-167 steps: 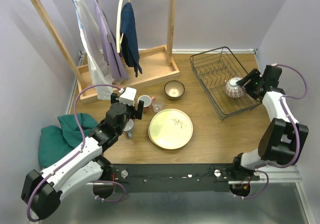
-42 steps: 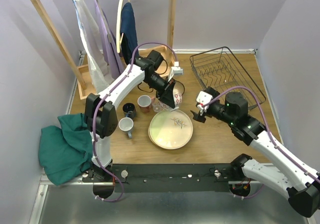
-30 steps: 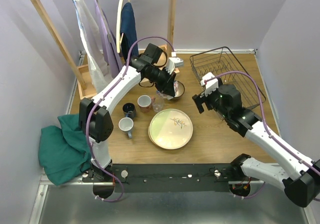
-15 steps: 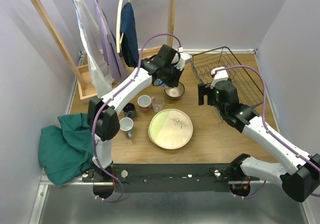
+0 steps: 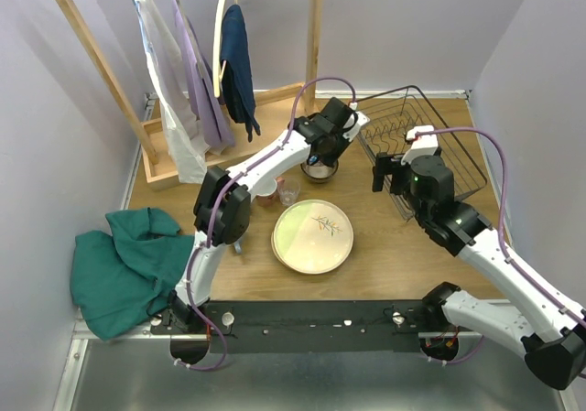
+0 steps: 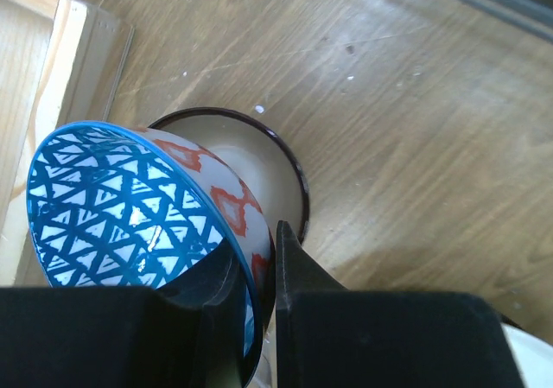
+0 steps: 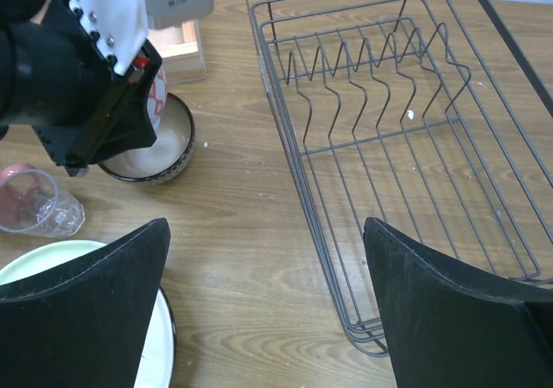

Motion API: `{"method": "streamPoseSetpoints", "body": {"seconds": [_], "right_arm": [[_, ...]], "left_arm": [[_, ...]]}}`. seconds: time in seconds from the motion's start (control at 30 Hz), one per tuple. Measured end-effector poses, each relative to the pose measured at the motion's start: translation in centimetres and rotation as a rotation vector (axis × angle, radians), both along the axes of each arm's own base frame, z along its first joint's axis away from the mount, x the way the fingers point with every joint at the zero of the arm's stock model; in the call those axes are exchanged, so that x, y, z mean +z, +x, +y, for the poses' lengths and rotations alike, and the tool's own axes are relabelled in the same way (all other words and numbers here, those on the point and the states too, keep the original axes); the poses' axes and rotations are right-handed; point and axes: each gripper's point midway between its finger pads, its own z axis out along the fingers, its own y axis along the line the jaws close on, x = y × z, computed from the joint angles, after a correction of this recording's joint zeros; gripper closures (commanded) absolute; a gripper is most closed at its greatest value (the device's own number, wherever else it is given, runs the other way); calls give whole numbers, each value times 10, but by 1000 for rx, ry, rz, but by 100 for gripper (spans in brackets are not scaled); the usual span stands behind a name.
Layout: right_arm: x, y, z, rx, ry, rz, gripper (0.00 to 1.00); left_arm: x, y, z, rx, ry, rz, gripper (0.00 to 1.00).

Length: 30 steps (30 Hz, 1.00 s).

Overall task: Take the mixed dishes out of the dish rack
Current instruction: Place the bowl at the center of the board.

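Note:
My left gripper (image 6: pixel 259 243) is shut on the rim of a patterned bowl (image 6: pixel 130 202), blue triangles inside and red marks outside. The bowl hangs tilted over a dark-rimmed bowl (image 6: pixel 268 159) on the table; I cannot tell whether they touch. From above, this gripper (image 5: pixel 322 151) and both bowls sit just left of the dish rack (image 5: pixel 430 141), a dark wire basket with nothing in it. My right gripper (image 7: pixel 268 271) stands open with nothing between its fingers, above the table by the dish rack's (image 7: pixel 389 155) near left edge. A cream plate with a twig mark (image 5: pixel 313 235) lies in front.
A clear glass (image 5: pixel 289 191) and a pink mug (image 5: pixel 267 189) stand left of the plate, partly under my left arm. A wooden clothes rack (image 5: pixel 275 123) with hanging garments fills the back left. A green cloth (image 5: pixel 128 255) lies at the left edge.
My left gripper closed on the patterned bowl and brought it over the dark bowl. My right arm swung left and up, jaws still open.

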Motion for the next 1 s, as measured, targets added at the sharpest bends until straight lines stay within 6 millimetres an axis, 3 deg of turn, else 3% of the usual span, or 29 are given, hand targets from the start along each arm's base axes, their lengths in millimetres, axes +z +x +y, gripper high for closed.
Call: {"method": "streamPoseSetpoints", "body": {"seconds": [0.4, 0.57, 1.0], "right_arm": [[7, -10, -12, -29, 12, -24, 0], [3, -11, -13, -32, 4, -13, 0], [1, -11, -13, -33, 5, -8, 0]], "left_arm": [[-46, 5, 2, 26, 80, 37, 79], [-45, 2, -4, 25, 73, 35, 66], [-42, 0, -8, 69, 68, 23, 45]]}}
